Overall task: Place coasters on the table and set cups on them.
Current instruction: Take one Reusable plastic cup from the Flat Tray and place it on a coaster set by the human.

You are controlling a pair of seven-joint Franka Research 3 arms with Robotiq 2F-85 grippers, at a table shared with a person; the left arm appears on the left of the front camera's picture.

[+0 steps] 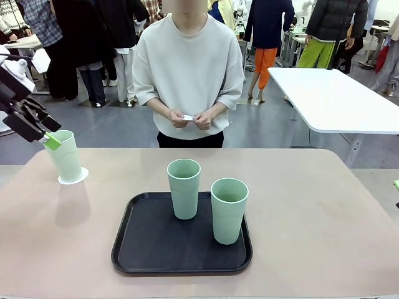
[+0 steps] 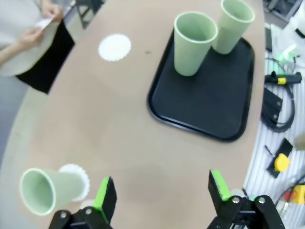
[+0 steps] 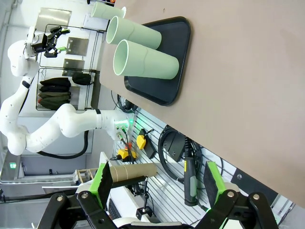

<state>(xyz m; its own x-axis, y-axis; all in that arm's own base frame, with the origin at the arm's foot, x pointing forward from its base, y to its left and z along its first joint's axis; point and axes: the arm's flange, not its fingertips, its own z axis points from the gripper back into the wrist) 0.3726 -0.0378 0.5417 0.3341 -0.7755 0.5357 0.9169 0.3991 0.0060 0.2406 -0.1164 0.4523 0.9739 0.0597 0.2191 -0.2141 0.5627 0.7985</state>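
One mint-green cup (image 1: 65, 156) stands on a lacy white coaster (image 1: 74, 177) at the table's (image 1: 312, 205) far left. My left gripper (image 1: 51, 132) hovers open just left of and above its rim, holding nothing. The left wrist view looks down on that cup (image 2: 44, 189) and coaster (image 2: 77, 177) beside the open left gripper (image 2: 162, 191). A second coaster (image 2: 114, 46) lies bare near the person's edge. Two more cups (image 1: 184, 187) (image 1: 229, 210) stand on the black tray (image 1: 156, 249). The person's hands hold a third coaster (image 1: 188, 117). My right gripper (image 3: 157, 179) is open and empty beyond the table's edge.
The person stands at the far side, hands close to the body. A white table (image 1: 336, 99) stands at the back right. Cables and tools lie on a ribbed platform beside the table's near edge. Bare tabletop lies to the right of the tray.
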